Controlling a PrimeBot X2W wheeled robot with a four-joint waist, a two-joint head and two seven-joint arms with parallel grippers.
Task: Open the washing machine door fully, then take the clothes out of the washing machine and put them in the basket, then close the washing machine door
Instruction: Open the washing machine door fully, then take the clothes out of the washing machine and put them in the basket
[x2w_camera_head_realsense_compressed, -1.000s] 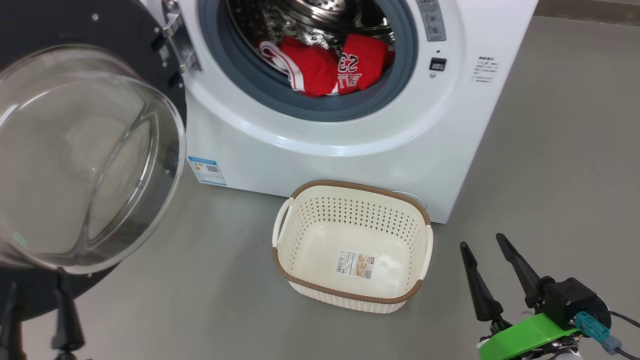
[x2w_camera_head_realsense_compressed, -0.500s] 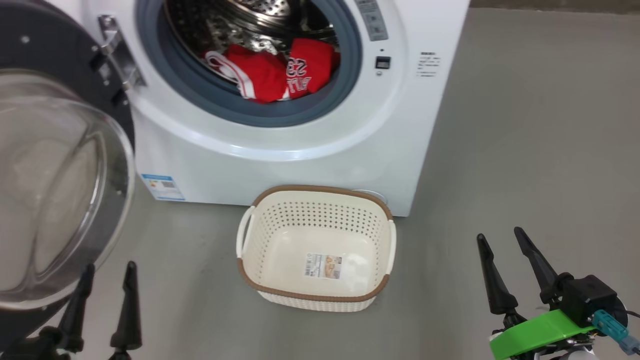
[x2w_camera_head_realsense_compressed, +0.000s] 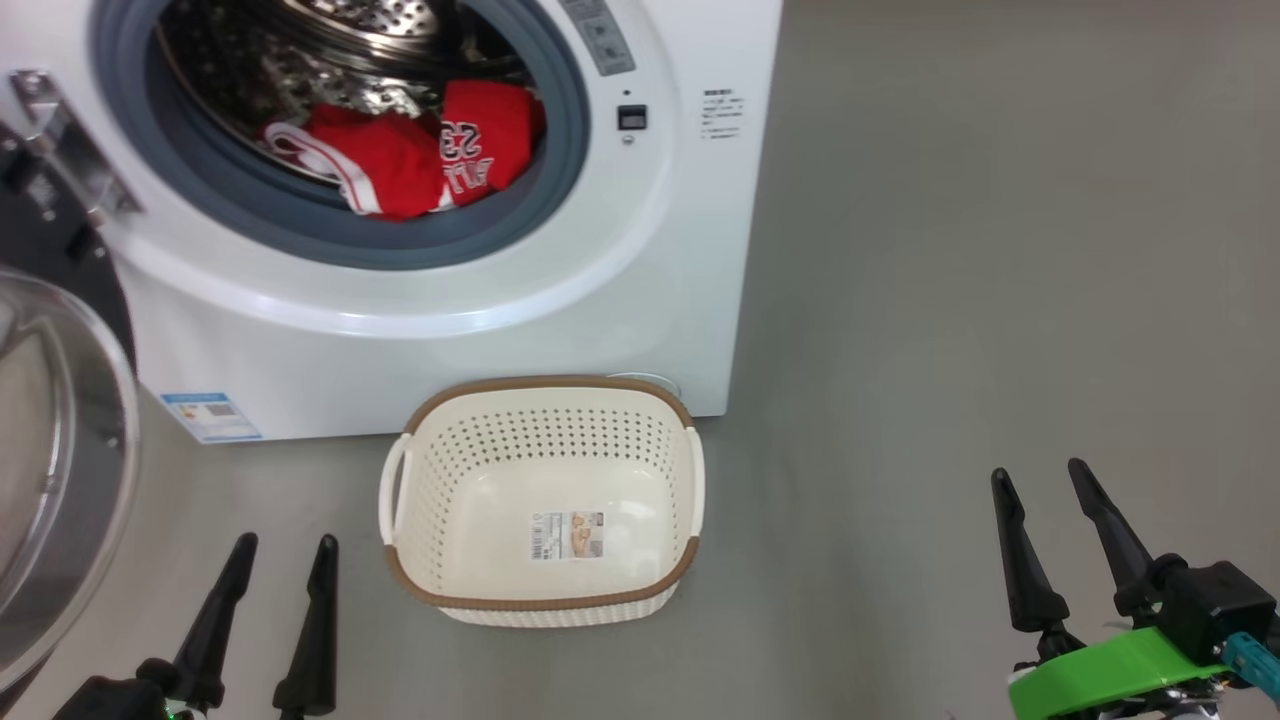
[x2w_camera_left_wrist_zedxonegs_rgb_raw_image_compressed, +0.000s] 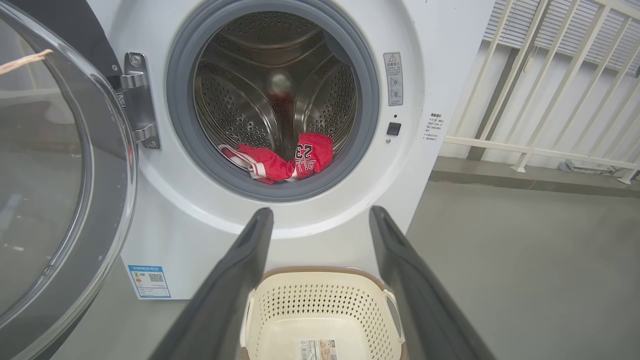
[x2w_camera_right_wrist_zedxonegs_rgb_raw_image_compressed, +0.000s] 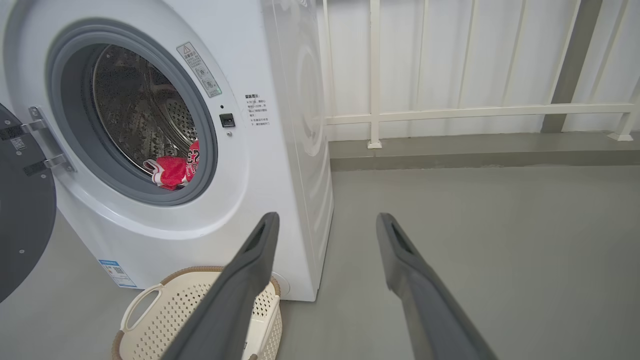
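Washing machine (x2w_camera_head_realsense_compressed: 450, 330), a large white boxy front-loader with a grey rubber gasket and a perforated steel drum, stands on the grey floor (x2w_camera_head_realsense_compressed: 950, 300). A small blue label (x2w_camera_head_realsense_compressed: 212, 416) sits at its lower left corner.

Washing machine door (x2w_camera_head_realsense_compressed: 60, 450), round with a black rim and a bulging clear glass bowl, is swung wide on its metal hinge (x2w_camera_left_wrist_zedxonegs_rgb_raw_image_compressed: 137, 102) at the left of the opening.

Clothes (x2w_camera_head_realsense_compressed: 420, 160), red basketball garments with white trim, lie bunched at the front bottom of the drum, against the gasket. One shows "23" upside down. The lettering beside it is probably "BULLS", but it is folded and not fully legible.

Basket (x2w_camera_head_realsense_compressed: 545, 383), small, cream, perforated plastic with a brown woven-look rim and side handles, sits on the floor touching or just short of the machine's front, below the opening. The sticker (x2w_camera_head_realsense_compressed: 567, 535) on its bottom is in plain sight.

Left gripper (x2w_camera_head_realsense_compressed: 287, 541): released, fingers spread, holding nothing, low and just left of the basket. In the left wrist view its fingers (x2w_camera_left_wrist_zedxonegs_rgb_raw_image_compressed: 235, 280) frame the basket.

Right gripper (x2w_camera_head_realsense_compressed: 1038, 470): released, fingers spread, holding nothing, over bare floor well to the right of the basket.

A white railing (x2w_camera_right_wrist_zedxonegs_rgb_raw_image_compressed: 450, 110) runs behind the machine.
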